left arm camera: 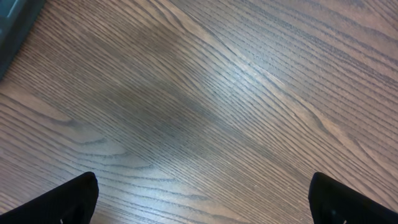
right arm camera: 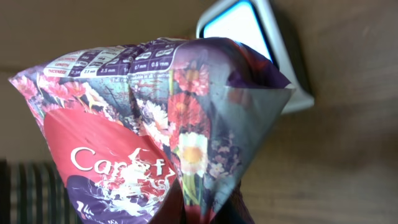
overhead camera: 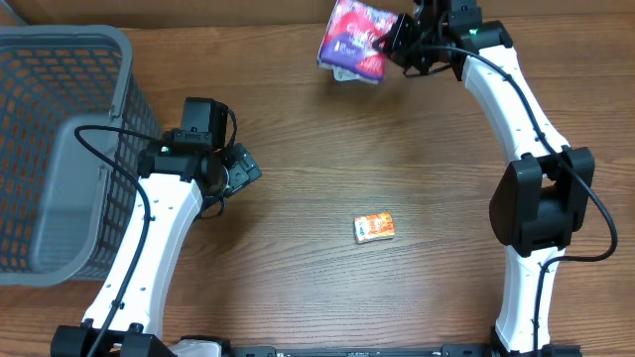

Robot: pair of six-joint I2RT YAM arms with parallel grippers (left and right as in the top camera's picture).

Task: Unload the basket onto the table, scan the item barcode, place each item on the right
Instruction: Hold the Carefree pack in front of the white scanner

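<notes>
The item is a purple and red flower-printed packet (overhead camera: 354, 40) held up at the far middle of the table. My right gripper (overhead camera: 397, 42) is shut on its pinched edge. The packet (right arm camera: 155, 124) fills the right wrist view, and my right gripper (right arm camera: 211, 210) clamps its lower tip. Behind it lies a grey device with a pale screen (right arm camera: 239, 28). No barcode shows on the visible faces. My left gripper (overhead camera: 243, 169) hangs open over bare wood at the left, nothing between its fingers (left arm camera: 68, 199).
A grey mesh basket (overhead camera: 60, 149) stands at the left edge. A small orange packet (overhead camera: 374, 227) lies flat near the table's middle. A brown wall runs along the far edge.
</notes>
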